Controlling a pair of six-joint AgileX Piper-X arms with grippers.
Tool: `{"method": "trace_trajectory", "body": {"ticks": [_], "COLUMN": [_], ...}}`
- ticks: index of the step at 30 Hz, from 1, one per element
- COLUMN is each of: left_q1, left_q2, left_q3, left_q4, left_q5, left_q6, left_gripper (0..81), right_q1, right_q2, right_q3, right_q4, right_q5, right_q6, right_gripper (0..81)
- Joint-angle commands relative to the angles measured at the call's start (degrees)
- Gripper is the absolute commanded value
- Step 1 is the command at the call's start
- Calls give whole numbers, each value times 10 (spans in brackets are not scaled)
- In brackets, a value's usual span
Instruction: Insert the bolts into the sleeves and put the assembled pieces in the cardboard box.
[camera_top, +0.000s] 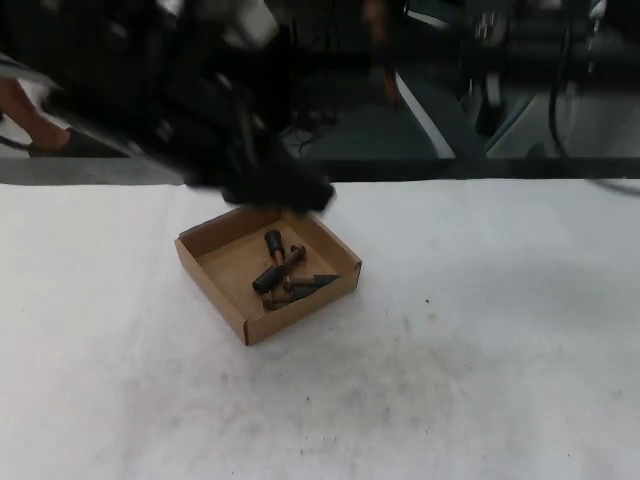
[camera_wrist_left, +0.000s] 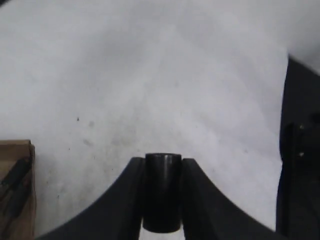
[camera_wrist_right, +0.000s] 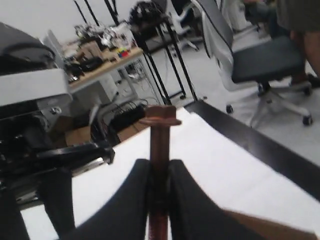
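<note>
Grips a black sleeve (camera_wrist_left: 162, 195) in the left gripper (camera_wrist_left: 162, 162), fingers (camera_wrist_left: 122, 200) drawn narrow and pressed against its two sides, the sleeve's outer end about level with the fingertips. Points steeply down at the white bench (camera_wrist_left: 165, 75), close beside the cardboard box (camera_wrist_left: 15, 145), with dark pieces lying in it.

Clamps a copper-brown bolt (camera_wrist_right: 160, 135) in the right gripper (camera_wrist_right: 160, 167), fingers (camera_wrist_right: 132, 200) nearly together on the shank, flanged head outermost and well beyond the fingertips. Aims outward and slightly upward, past the bench's far edge toward the room and an office chair (camera_wrist_right: 260, 60) there. Close by, a strip of cardboard (camera_wrist_right: 265, 227); off to the side, a dark arm segment (camera_wrist_right: 75, 152) above the bench.

From the high view: a dark, blurred arm (camera_top: 265, 175) reaching in from the far left corner of the bench and ending over the far corner of the box. Cannot tell which side's.

Cardboard box (camera_top: 305, 305) left of the bench's middle, nearer the far edge than the near one, set askew with one corner toward the near edge. Inside, several pieces (camera_top: 278, 272), black sleeves and brownish bolts among them, heaped from the middle toward the corner nearest the bench's right edge, some crossing and touching one another. Around the box, white bench (camera_top: 480, 350) with faint dark specks.
</note>
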Motion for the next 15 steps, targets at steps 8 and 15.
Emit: {"method": "trace_trajectory", "body": {"ticks": [8, 15], "left_q1": [29, 28], "left_q2": [-7, -7], "left_q3": [-5, -5], "left_q4": [-233, -417], "left_q5": [108, 108], "left_q6": [-108, -228], "left_gripper": [4, 4], "right_q1": [-2, 0], "right_q2": [-10, -10], "right_q3": [-74, -74], "right_q4": [-300, -311], "right_q5": [-61, -97], "right_q6": [248, 276], "right_gripper": [2, 2]}}
